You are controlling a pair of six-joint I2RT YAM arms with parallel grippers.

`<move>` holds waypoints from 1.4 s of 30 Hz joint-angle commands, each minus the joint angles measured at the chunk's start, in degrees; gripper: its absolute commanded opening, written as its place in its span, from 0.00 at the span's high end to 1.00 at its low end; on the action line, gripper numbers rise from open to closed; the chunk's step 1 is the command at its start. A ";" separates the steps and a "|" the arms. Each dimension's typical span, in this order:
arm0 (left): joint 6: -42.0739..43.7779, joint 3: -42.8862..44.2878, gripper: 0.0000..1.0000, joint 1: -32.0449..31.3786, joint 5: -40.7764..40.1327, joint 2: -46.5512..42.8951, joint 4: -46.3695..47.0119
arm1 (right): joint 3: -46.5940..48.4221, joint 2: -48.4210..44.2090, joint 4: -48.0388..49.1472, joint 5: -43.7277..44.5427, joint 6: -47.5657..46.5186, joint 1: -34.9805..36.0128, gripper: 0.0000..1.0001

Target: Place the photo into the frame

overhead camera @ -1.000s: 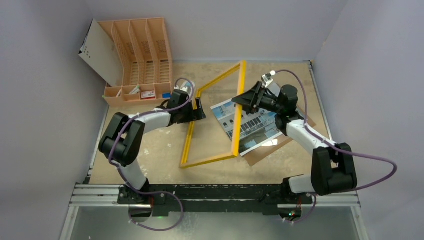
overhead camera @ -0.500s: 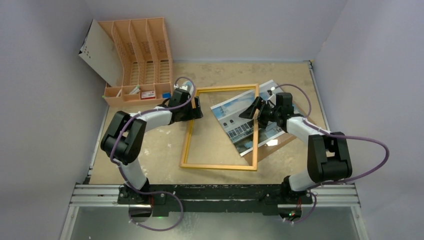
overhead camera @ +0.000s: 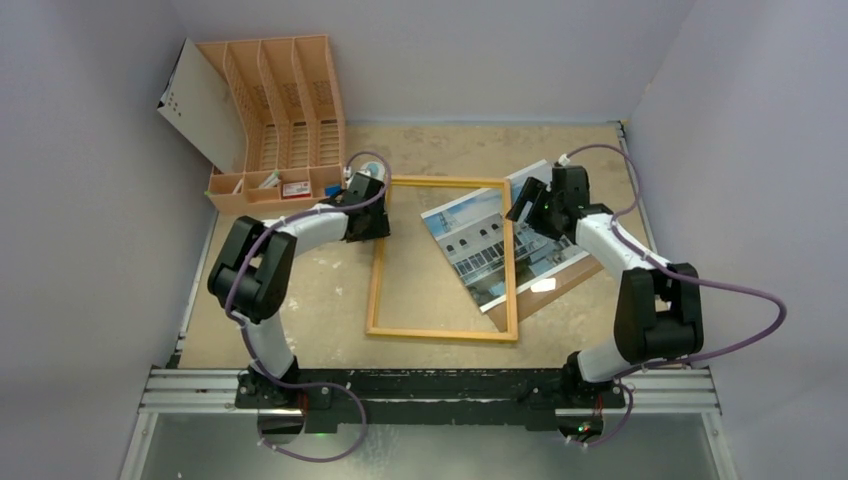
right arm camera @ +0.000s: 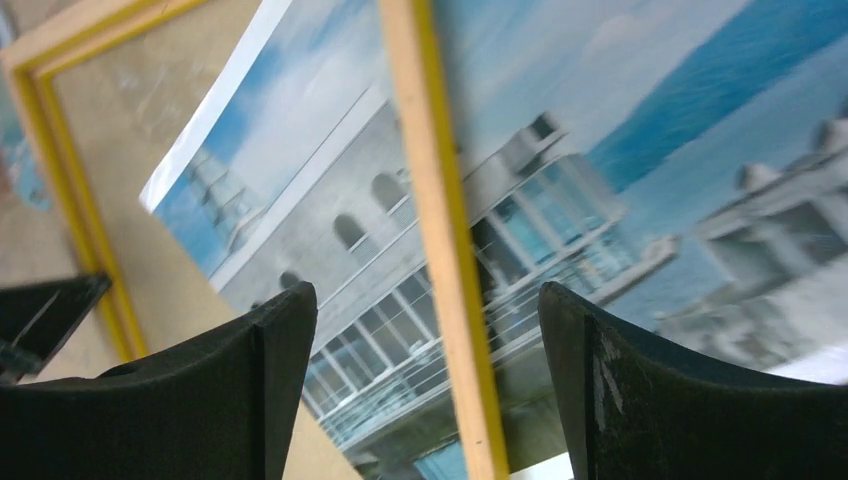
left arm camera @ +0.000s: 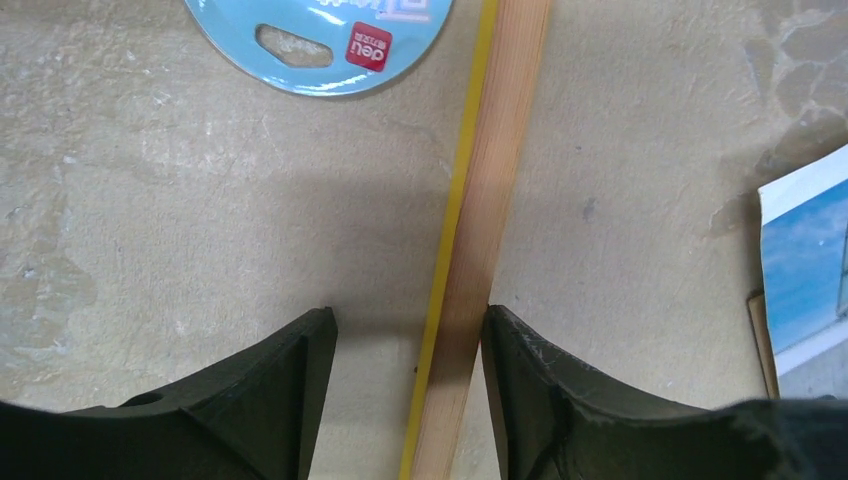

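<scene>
While 2 robot arms reach across the beige tabletop (overhead camera: 320, 290), 1 rectangular picture frame with a yellow rim and pale wood edge (overhead camera: 440, 332) lies flat on it, its right rail crossing 1 rectangular photo print of a white building under blue sky (overhead camera: 545, 255). Part of the photo shows inside the frame and part juts out to the right. The left gripper (left arm camera: 408, 318) straddles the frame's left rail near the far corner, black fingers spread wide, 1 just beside the wood edge, the other apart from the yellow rim. The right gripper (right arm camera: 425, 290) hangs over the right rail where it crosses the photo, fingers likewise spread and pinching nothing. 1 brown backing board (overhead camera: 525, 308) is mostly hidden beneath the photo. 1 orange slotted plastic file rack (overhead camera: 285, 100) stands at the far left, its small contents too tiny to identify. 1 round pale-blue disc with a red label (left arm camera: 320, 40) is cut off by the left wrist view's top edge
</scene>
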 commanded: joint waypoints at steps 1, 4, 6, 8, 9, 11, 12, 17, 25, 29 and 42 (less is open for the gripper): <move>-0.39 3.58 0.44 0.28 -3.97 3.33 -9.40 | 4.81 -1.31 -6.90 16.51 0.33 -0.78 0.18; 0.63 6.04 0.45 0.28 -6.24 2.77 -11.52 | 5.85 -1.31 -9.16 21.59 2.81 -2.62 0.20; 1.53 7.03 0.45 0.32 -6.61 1.62 -11.88 | 5.37 -1.25 -8.52 22.29 4.29 -4.42 0.21; 1.80 8.23 0.45 0.28 -6.89 0.79 -12.68 | 4.58 -0.60 -7.07 20.84 5.30 -6.46 0.22; 1.78 9.19 0.44 0.28 -7.62 0.72 -13.72 | 4.46 0.07 -6.52 20.00 5.84 -8.67 0.22; 1.28 11.08 0.41 0.30 -9.17 0.35 -15.53 | 4.74 1.88 -5.61 19.05 6.91 -11.34 0.22; 1.13 11.61 0.37 0.28 -9.44 -0.01 -15.77 | 5.13 2.91 -5.22 18.76 7.28 -12.56 0.22; -0.23 15.88 0.25 0.19 -9.48 -1.22 -20.35 | 8.77 7.12 -7.22 17.95 8.10 -17.39 0.21; 1.81 17.28 0.21 -0.46 0.26 -2.02 -11.42 | 9.17 11.06 -7.33 16.51 9.19 -21.69 0.21; 5.63 20.20 0.24 -3.58 13.56 1.67 -5.18 | 7.18 9.37 -6.40 16.95 9.55 -23.18 0.23; 5.08 36.61 0.31 -14.83 35.63 17.49 11.05 | 6.94 9.49 -2.46 18.87 4.50 -29.86 0.29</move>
